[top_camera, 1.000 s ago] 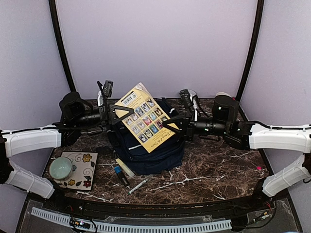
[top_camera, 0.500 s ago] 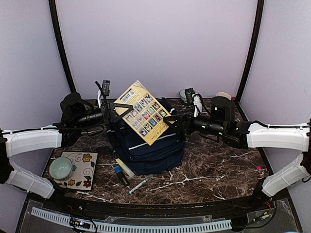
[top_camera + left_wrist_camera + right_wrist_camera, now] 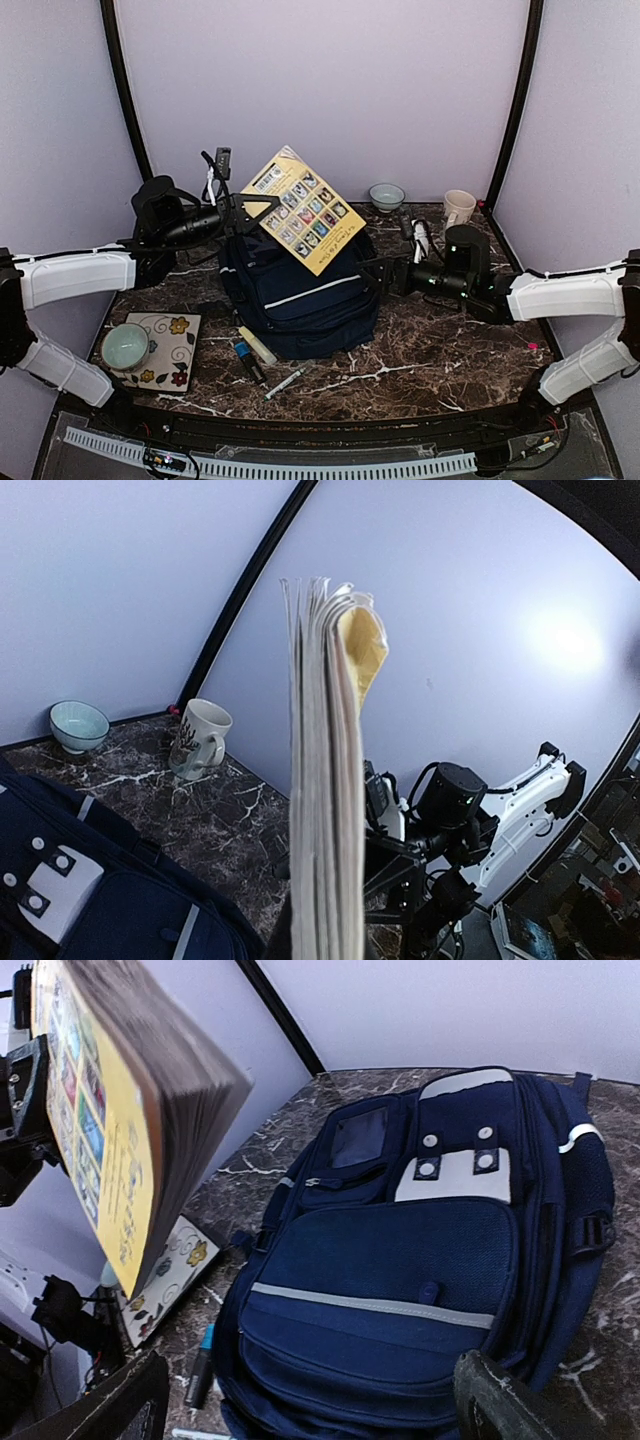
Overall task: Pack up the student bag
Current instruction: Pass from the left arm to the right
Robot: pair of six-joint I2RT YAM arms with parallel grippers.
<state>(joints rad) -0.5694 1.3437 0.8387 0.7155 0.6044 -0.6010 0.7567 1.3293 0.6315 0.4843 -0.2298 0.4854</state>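
Above student bag (image 3: 300, 300), yellow book (image 3: 305, 210) aloft

Centre of table (image 3: 450, 350): student bag (image 3: 300, 300). Aloft over its rear left part: book (image 3: 305, 208), tilted. Behind bag to right, near back wall: rear bowl (image 3: 387, 195), mug (image 3: 459, 207) further right. Front left: tile (image 3: 178, 345), front bowl (image 3: 126, 346) on it. Just before bag: stick (image 3: 257, 345), marker (image 3: 249, 362), pen (image 3: 285, 381).

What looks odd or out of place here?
The yellow book hangs tilted in mid-air above the student bag, pinched at one edge by the left tool; the right tool is open and empty beside the bag.
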